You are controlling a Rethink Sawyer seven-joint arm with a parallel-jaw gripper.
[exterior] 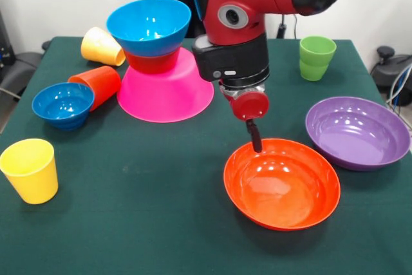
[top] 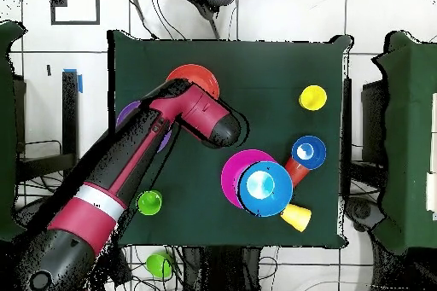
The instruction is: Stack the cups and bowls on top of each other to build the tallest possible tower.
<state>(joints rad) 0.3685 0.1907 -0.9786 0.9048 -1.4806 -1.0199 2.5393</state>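
- Right now we see the end effector [exterior: 255, 138] hanging over the far rim of the wide shallow orange bowl [exterior: 282, 183]; one dark fingertip [exterior: 256, 143] shows at the rim, and the end effector is released, but we cannot tell whether it actually touches the bowl.
- We read no brands, labels or writing on anything.
- We find the tower [exterior: 159, 62] at the back of the bench [exterior: 161, 223]: the large pink bowl [exterior: 168, 94] upside down, the small orange bowl [exterior: 152, 62] on it, the medium blue bowl [exterior: 149, 25] upright on top.
- We see an orange-red cup [exterior: 98, 84] lying on its side just beside the pink bowl, with the small blue bowl [exterior: 63, 104] touching it; a yellow cup [exterior: 102, 46] lies tipped behind.
- We note another yellow cup [exterior: 29, 170] upright near the front, the green cup [exterior: 316, 57] upright at the back, and the wide shallow purple bowl [exterior: 358, 132] beside the orange one.
- We see a dark green cloth on the bench, and white floor tiles with cables around it from overhead.
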